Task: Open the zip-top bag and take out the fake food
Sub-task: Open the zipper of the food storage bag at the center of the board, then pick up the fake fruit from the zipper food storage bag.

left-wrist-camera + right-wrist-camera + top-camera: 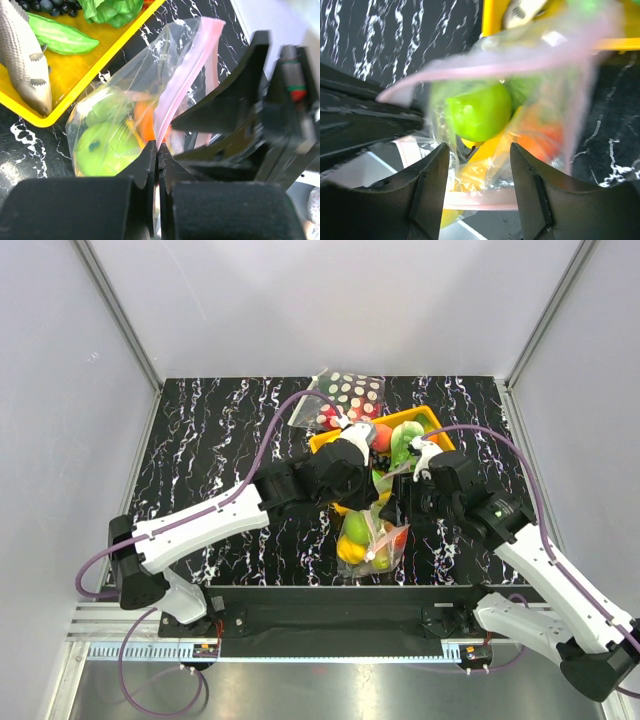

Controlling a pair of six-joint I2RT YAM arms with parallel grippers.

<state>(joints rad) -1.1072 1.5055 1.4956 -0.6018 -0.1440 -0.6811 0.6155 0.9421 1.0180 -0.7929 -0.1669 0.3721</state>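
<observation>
You're mid-opening: your left gripper (pixel 157 150) pinches the zip-top bag (pixel 145 85) by its lip, just beside the yellow tray (pixel 75 75), and your right gripper (pixel 477 185) is spread at the mouth — next, probably, grab the opposite lip before fishing out the fake food (pixel 477 112).

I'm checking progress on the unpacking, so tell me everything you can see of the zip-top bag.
The zip-top bag is clear, crinkly plastic with a pink zip strip. Green, orange and yellow fake food sits inside. It hangs over the dark marbled table beside the yellow tray. The left gripper has its jaws shut on the strip's edge; the right gripper straddles it, jaws open. Its mouth looks partly parted.
</observation>
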